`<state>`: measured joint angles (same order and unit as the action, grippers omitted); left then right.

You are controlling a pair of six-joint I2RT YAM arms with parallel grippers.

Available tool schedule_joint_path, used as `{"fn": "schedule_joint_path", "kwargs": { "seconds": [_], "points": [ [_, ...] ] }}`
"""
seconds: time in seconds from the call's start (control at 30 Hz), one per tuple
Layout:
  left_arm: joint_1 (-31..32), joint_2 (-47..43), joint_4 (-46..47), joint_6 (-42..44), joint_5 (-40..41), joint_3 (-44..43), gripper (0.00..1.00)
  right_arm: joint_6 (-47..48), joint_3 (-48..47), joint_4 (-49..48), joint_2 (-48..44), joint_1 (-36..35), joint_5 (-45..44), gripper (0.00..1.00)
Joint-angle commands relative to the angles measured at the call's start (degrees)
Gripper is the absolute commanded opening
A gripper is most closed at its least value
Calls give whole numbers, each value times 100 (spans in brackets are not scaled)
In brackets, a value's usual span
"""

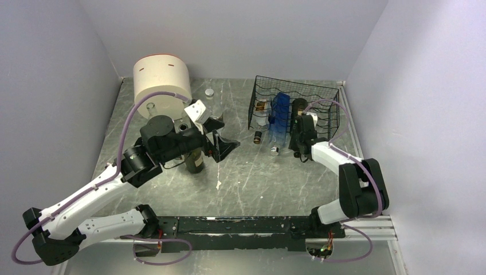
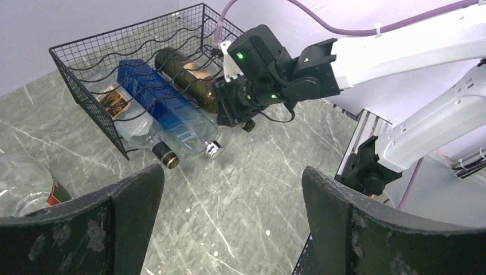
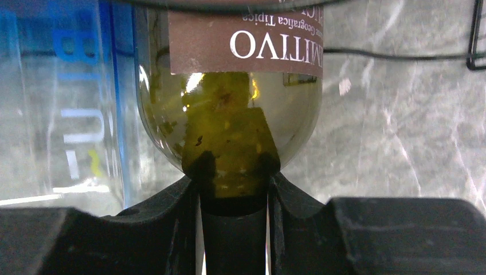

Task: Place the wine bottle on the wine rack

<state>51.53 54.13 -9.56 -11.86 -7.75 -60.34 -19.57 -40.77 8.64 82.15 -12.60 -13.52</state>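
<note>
The left gripper (image 1: pixel 220 136) is spread and empty, near the cream container (image 1: pixel 161 80) and one upright dark bottle (image 1: pixel 195 162). The wine rack (image 1: pixel 321 94) holds three lying bottles: a clear bottle (image 2: pixel 129 123), a blue bottle (image 2: pixel 160 97), and the wine bottle (image 3: pixel 229 132), its neck pinched by the right gripper (image 3: pixel 232 229).

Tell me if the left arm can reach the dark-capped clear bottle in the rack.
Probably yes. The left gripper is open and faces the clear bottle, whose neck sticks out of the wine rack, with bare table between. The right gripper holds the green wine bottle two slots over.
</note>
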Motion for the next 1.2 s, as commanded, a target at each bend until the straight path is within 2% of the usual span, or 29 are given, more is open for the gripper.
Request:
{"fn": "schedule_joint_path", "kwargs": {
  "seconds": [0.0, 0.27, 0.63, 0.93, 1.03, 1.17],
  "points": [
    [6, -16, -101, -63, -101, -231, 93, 219, -365, -1611, 146, 104, -258, 3],
    [6, -13, -116, -94, -74, -245, 93, 299, -420, -1672, 441, 285, -306, 8],
    [6, 147, -168, -82, -155, -349, 93, 566, -734, -1428, 815, 467, 77, 29],
    [9, 144, -215, -67, -129, -416, 93, 537, -879, -1193, 854, 470, -15, 66],
    [6, 163, -231, -47, -121, -437, 93, 493, -853, -1021, 718, 476, -115, 73],
    [6, 184, -273, -21, -50, -487, 93, 379, -828, -616, 361, 476, -243, 76]
  ]
}}
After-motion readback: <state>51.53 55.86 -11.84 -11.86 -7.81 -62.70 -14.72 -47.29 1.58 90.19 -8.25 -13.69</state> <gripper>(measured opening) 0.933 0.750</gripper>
